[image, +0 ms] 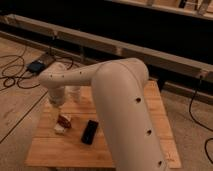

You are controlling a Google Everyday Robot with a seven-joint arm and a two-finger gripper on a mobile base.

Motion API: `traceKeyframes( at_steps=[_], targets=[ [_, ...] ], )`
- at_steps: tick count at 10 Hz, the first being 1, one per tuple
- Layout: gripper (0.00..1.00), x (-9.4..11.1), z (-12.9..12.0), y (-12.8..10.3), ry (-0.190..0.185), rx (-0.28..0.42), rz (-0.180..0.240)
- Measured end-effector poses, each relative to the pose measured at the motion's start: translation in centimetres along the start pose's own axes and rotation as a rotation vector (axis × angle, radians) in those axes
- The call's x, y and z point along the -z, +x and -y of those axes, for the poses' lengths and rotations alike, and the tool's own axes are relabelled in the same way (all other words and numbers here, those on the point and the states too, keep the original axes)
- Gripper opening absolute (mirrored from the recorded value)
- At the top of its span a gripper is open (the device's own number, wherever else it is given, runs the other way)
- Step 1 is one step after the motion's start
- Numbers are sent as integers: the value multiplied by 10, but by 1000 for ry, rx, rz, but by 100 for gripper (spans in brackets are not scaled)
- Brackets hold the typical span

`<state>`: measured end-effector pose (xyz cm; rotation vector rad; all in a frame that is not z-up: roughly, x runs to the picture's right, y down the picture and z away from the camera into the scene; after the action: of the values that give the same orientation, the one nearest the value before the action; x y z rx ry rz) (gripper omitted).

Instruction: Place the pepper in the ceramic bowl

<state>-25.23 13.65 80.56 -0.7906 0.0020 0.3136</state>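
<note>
Camera view shows the pincer [56, 108] hanging over the wooden surface [50, 150]; I cannot tell whether it is spread or pressed together. The pepper [64, 120] lies just beyond its tip, nearer me, beside a pale block [60, 130]. I cannot see the bowl.

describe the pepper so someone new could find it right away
On the wooden table, look toward the picture's left, just below the gripper. The pepper is the small red-orange piece beside a pale block; the black bar to its right is flat and dark.
</note>
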Motion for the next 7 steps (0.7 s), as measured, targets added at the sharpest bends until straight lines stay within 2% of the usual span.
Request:
traceKeyframes(
  at_steps=[3,5,6,7],
  targets=[
    [80,-20,-23,2,-24,-20,-6],
    [78,-29,-28,9,-28,-43,-15],
    [70,-33,-29,12,-29,-54,-20],
    [58,-37,-28,17,-27,-70,-26]
  ],
)
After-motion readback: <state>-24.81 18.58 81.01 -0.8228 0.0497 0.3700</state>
